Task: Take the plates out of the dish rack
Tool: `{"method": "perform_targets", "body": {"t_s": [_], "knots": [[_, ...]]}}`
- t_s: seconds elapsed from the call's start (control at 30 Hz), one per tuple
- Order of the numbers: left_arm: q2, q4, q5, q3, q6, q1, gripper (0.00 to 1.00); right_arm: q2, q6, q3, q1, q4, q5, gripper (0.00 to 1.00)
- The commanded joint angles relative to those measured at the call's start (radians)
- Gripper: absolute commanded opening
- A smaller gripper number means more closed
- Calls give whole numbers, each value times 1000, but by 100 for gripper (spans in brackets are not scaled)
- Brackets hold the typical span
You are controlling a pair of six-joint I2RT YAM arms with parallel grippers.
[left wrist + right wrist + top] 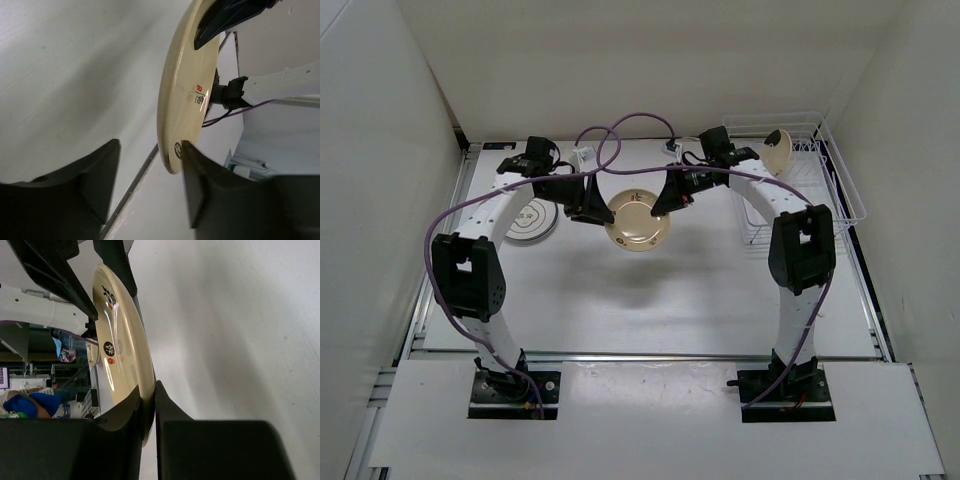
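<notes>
Handover looks like the step in hand. The round cream ceramic plate with dark motifs near the rim hangs in the air above the white table (pixel 620 310), between the 2 arms and well apart from the white wire-grid dish rack (pixel 842 175) at the far right. The right gripper (pixel 148 396) is pinched tight on the plate's rim and carries it. The left gripper (pixel 150 150) straddles the opposite rim with its jaws partly apart. 1 finger (pixel 200 180) touches the edge and the other stands off, so it has no grip yet.

Next, I judge, the left jaws must close fully on the rim before the right ones let go, or the plate could drop.

A white round plate with grey rings (pixel 532 222) lies flat on the table at the left. A tan round plate (pixel 778 152) with a dark patch stands on edge in the rack, not yet unloaded.

Printed on the held plate are dark brush-like characters, a dark round seal and a small red stamp; none can be read.
</notes>
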Motion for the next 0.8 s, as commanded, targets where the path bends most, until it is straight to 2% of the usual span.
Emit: {"method": "perform_targets", "body": {"t_s": [0.0, 0.1, 0.23, 0.33, 0.37, 0.4, 0.43, 0.47, 0.5, 0.53, 0.57, 0.67, 0.77], "knots": [[-1, 23, 28, 39, 5, 1, 58, 12, 23, 52, 15, 40, -50, 1], [8, 23, 28, 48, 5, 1, 43, 12, 32, 61, 24, 49, -59, 1], [8, 32, 28, 48, 5, 1, 36, 30, 41, 70, 33, 50, -59, 1], [8, 32, 28, 48, 5, 1, 27, 31, 50, 70, 52, 59, -69, 1], [8, 32, 28, 48, 5, 1, 17, 31, 50, 70, 52, 59, -69, 1], [8, 32, 28, 48, 5, 1, 11, 31, 50, 70, 52, 59, -69, 1], [8, 32, 28, 38, 16, 1, 11, 31, 50, 70, 52, 59, -57, 1], [-3, 32, 28, 37, 16, 1, 11, 20, 50, 70, 52, 48, -40, 7], [-3, 32, 28, 37, 16, 1, 11, 20, 40, 70, 52, 39, -17, 18], [-3, 32, 28, 28, 16, 1, 11, 9, 23, 70, 52, 30, 26, 32], [-3, 32, 28, 28, 16, 1, 11, 9, 8, 80, 42, -1, 55, 50], [-3, 41, -44, 28, 5, 1, 11, -2, -84, 92, 27, -49, 153, 70], [-3, 50, -158, 56, -6, 1, 11, -26, -121, 104, -25, -58, 350, 80]]}}
